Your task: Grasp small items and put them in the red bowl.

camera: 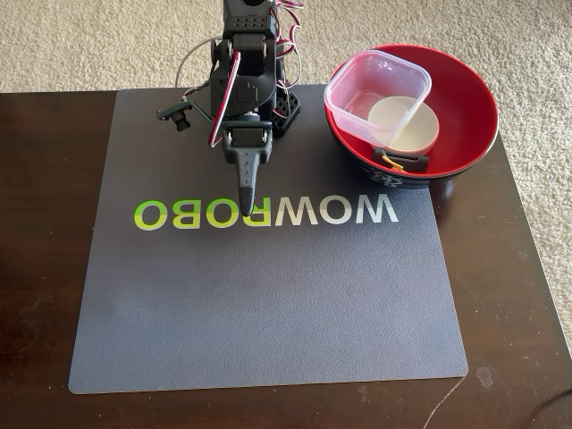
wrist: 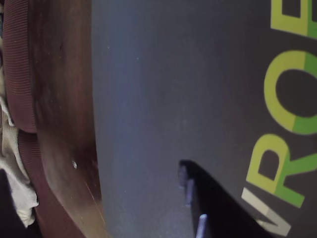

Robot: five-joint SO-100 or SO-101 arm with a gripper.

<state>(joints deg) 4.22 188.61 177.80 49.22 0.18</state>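
A dark wooden table [camera: 36, 268] fills most of the fixed view, with beige carpet [camera: 89, 45] along the top and right edges. A large grey mat [camera: 268, 304] covers the table's middle, printed with the word WOWROBO [camera: 265, 213] upside down, green at the left fading to white at the right.

In the upper centre-left of the frame stands the black robot arm [camera: 241, 80], folded down over the mat with wires looping round it. Its gripper [camera: 247, 201] points toward the bottom of the frame, the tip over the lettering. The fingers stand wide apart with nothing between them.

At the upper right sits the red bowl [camera: 465, 107], partly on the mat's corner. Inside it the clear square plastic container [camera: 357, 85] leans tilted toward the bowl's left rim, overlapping the small white round dish [camera: 398, 121] in the middle. At the bowl's near edge lie the black bone-shaped piece [camera: 407, 162] and a bit of the yellow paper clips [camera: 391, 163].

The wrist view lies on its side: wood at the left, grey mat in the centre, green letters at the right, and a dark finger [wrist: 218, 208] at the bottom.
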